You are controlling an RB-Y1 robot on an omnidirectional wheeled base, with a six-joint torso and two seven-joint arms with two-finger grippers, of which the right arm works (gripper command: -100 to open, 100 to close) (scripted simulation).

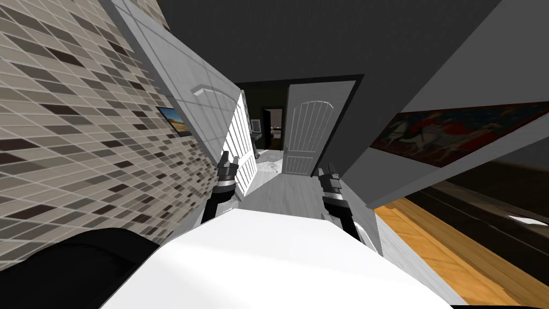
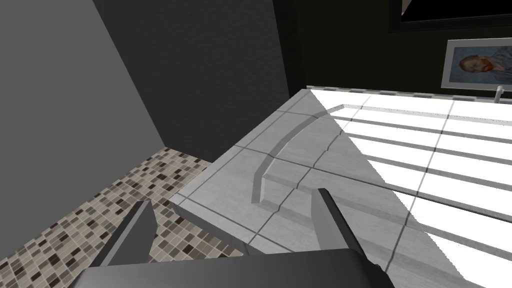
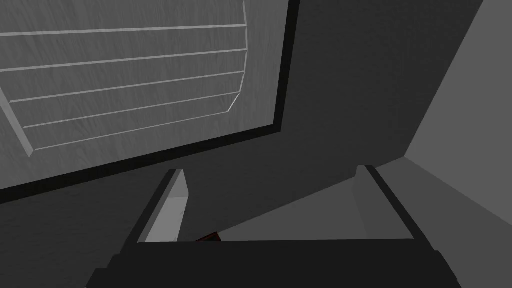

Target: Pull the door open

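The door [image 1: 214,107] is a white panelled leaf with an arched inset, swung out along the tiled wall on my left. My left gripper [image 1: 229,161] is at the leaf's lower, brightly lit part. In the left wrist view the door's face [image 2: 300,165] lies just beyond the left gripper [image 2: 232,220], whose fingers stand open with nothing between them. A small pale tap [image 2: 498,92] shows beyond the leaf's far edge. My right gripper [image 1: 328,174] hangs in the corridor, apart from the door. It is open and empty, as its own view shows: right gripper [image 3: 272,200].
A mosaic-tiled wall [image 1: 80,134] runs close on the left and a grey wall [image 1: 429,64] with a long painting [image 1: 461,134] on the right. Ahead, a second white door [image 1: 306,134] stands in a black frame beside an opening [image 1: 271,129]. Pale floor [image 1: 284,188] leads there.
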